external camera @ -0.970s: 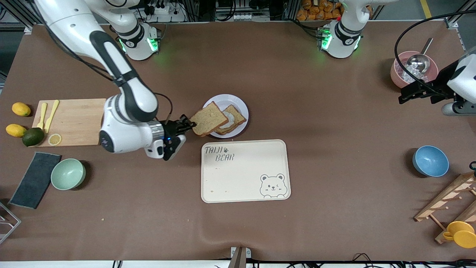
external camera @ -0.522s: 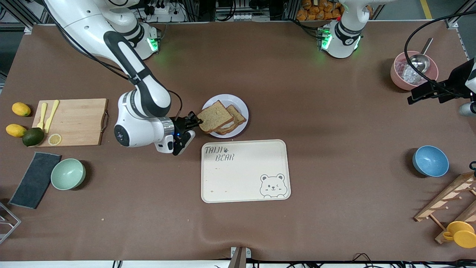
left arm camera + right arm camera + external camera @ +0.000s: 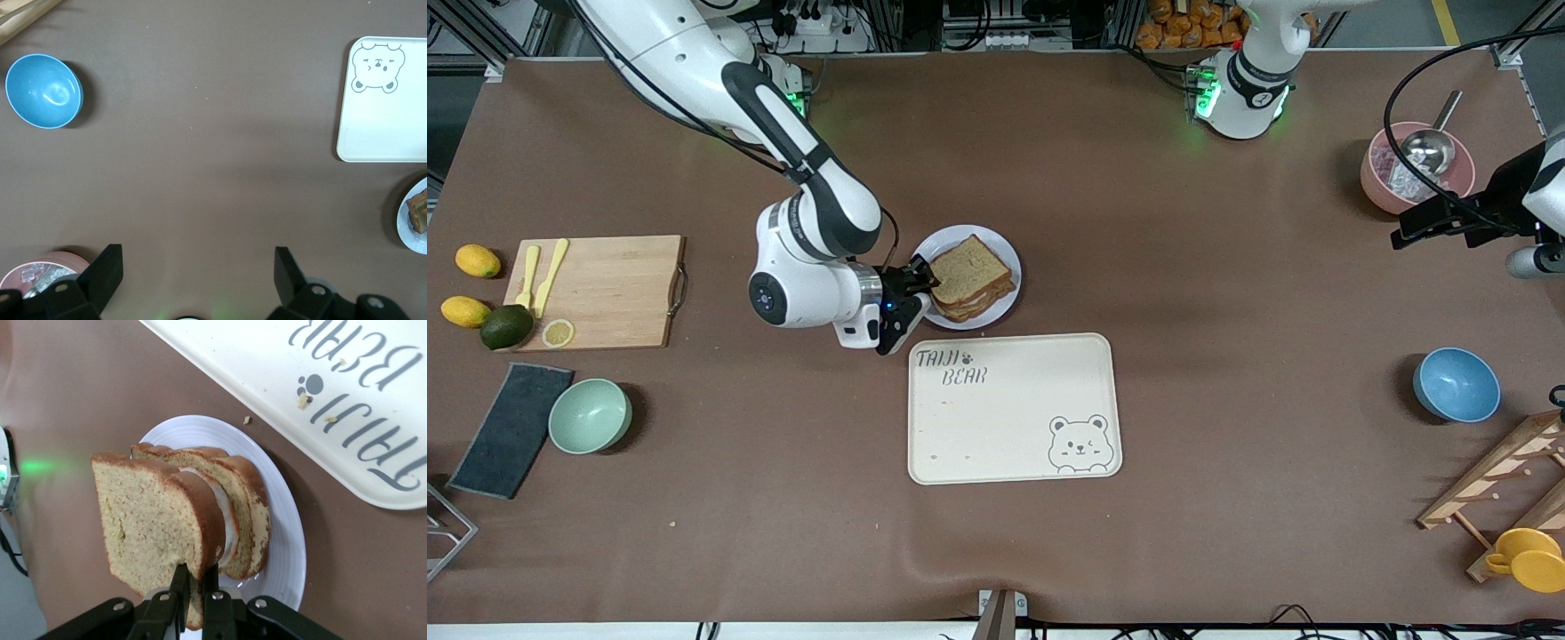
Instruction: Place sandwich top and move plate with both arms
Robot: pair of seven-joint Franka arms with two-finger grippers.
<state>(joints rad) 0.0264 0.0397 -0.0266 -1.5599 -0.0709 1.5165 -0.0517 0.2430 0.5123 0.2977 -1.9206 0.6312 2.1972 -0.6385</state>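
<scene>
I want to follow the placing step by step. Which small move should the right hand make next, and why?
Probably lower a little and then open. The right hand is shut on the plain light-brown bread slice, held over the egg-bearing slice on the small round pale plate. In the right wrist view it looks roughly lined up but not resting. The left hand waits open, apart.

the left gripper (image 3: 193,277) hung with its fingers (image 3: 107,270) spread wide over bare brown table (image 3: 200,167). a blue bowl (image 3: 43,91) sat well apart from the cream tray (image 3: 383,127) with the bear drawing. near the tray, the plate (image 3: 408,230) edge showed with bread on it. a pink bowl (image 3: 40,270) lay just beside one finger.
</scene>
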